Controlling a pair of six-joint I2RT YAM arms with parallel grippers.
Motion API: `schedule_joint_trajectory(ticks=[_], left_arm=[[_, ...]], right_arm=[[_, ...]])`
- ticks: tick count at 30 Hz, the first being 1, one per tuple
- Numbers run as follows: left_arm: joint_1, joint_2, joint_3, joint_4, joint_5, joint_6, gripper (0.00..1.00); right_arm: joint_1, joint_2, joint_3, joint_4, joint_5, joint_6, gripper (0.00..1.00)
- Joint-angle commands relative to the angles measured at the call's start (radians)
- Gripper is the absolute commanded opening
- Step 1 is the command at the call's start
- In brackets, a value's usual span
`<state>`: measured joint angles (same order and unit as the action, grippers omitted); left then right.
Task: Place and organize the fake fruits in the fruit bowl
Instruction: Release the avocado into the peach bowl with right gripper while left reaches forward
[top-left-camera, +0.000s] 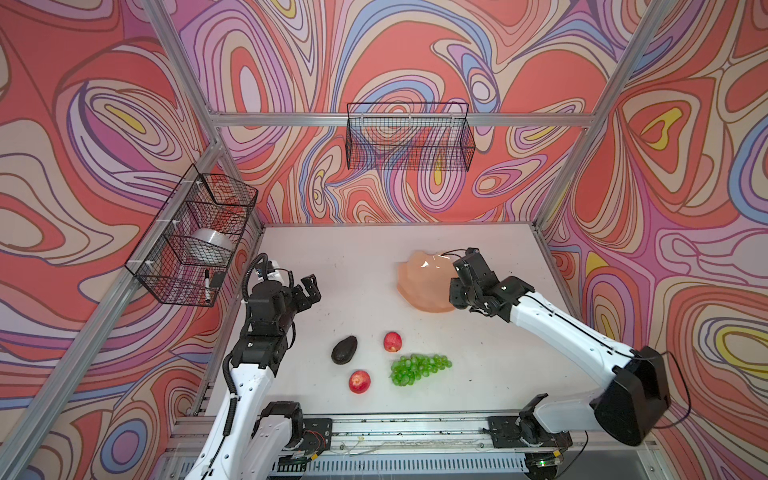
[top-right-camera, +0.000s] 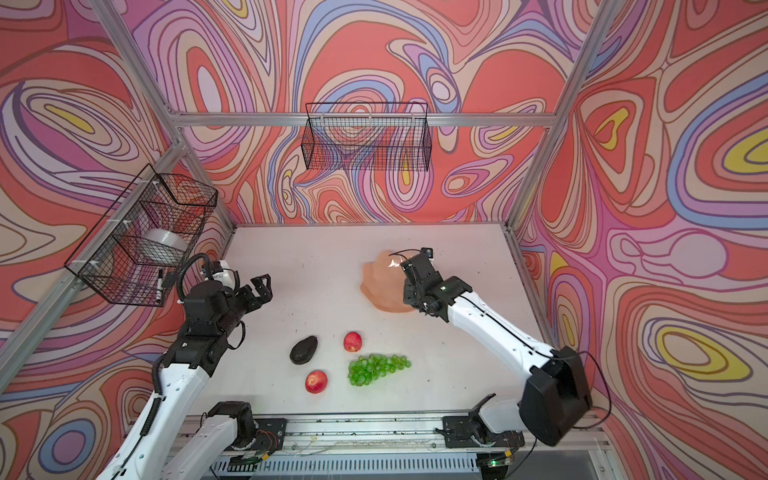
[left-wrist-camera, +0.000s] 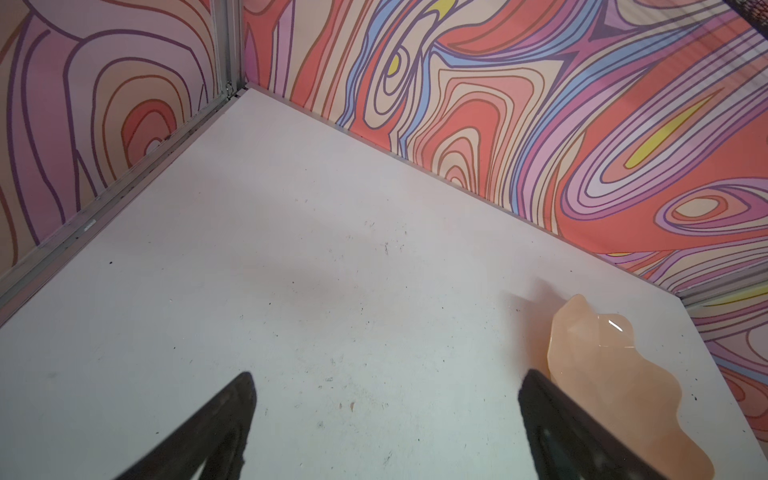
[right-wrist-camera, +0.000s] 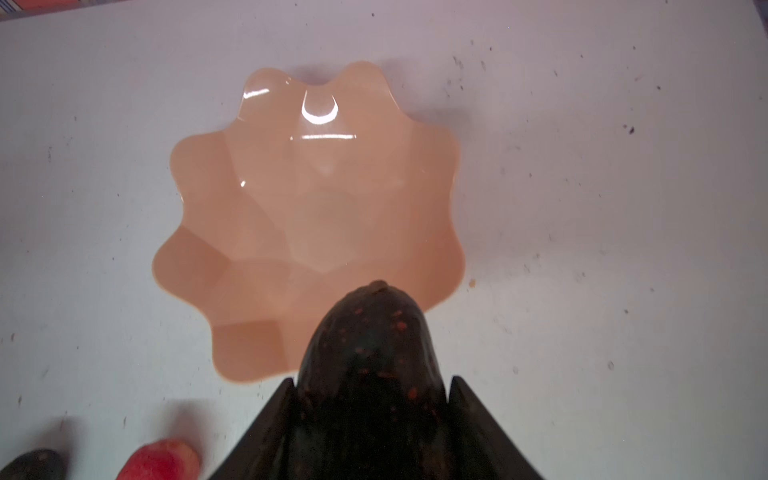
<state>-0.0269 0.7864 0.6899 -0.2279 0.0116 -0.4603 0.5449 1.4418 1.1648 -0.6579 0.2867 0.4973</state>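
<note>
The right claw (right-wrist-camera: 372, 388) is closed partway on an avocado (right-wrist-camera: 370, 340), which hangs above the bowl (right-wrist-camera: 199, 266), its tip over the rim rather than the middle. Let go here, it would likely strike the scalloped edge and roll out onto the surface (top-left-camera: 340, 266), or tip the light bowl. A skewed hold could also let it twist free.

The left claw (left-wrist-camera: 386, 374) is spread wide and empty, well apart from the bowl.

Only the right wrist view shows the held avocado; in both top views the claw hides it. The top views show what remains, all well apart from the bowl: a second avocado (top-left-camera: 344, 350), one apple (top-left-camera: 392, 341), another apple (top-left-camera: 359, 381) and the grapes (top-left-camera: 419, 368).
</note>
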Motion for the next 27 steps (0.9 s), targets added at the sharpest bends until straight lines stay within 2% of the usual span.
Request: schedule_joint_trajectory(ticks=[1,5,10,16,19,22,27], left_arm=[[0.001,-0.055,0.02,-0.09,0.022,0.025,0.99],[0.001,-0.074,0.065,-0.215,0.09,0.062,0.97],[0.001,-0.009,0.153,-0.446,0.141,0.051,0.95],[-0.021,0.014,0.144,-0.541,0.207,-0.021,0.84],[-0.102,0.002,0.106,-0.553,0.136,-0.057,0.82],[-0.192,0.017,0.069,-0.539,0.081,-0.084,0.82],[-0.279,0.085,0.049,-0.508,0.065,-0.106,0.82]], right_arm=[[-0.032,0.148,0.093,0.118,-0.052,-0.122,0.49],[-0.067,0.306,0.188,0.179,-0.103,-0.153,0.49],[-0.073,0.46,0.275,0.206,-0.132,-0.175,0.48],[-0.083,0.567,0.312,0.238,-0.171,-0.173,0.48],[-0.084,0.593,0.31,0.246,-0.184,-0.163,0.49],[-0.084,0.604,0.305,0.253,-0.193,-0.152,0.55],[-0.087,0.557,0.315,0.25,-0.199,-0.151,0.74]])
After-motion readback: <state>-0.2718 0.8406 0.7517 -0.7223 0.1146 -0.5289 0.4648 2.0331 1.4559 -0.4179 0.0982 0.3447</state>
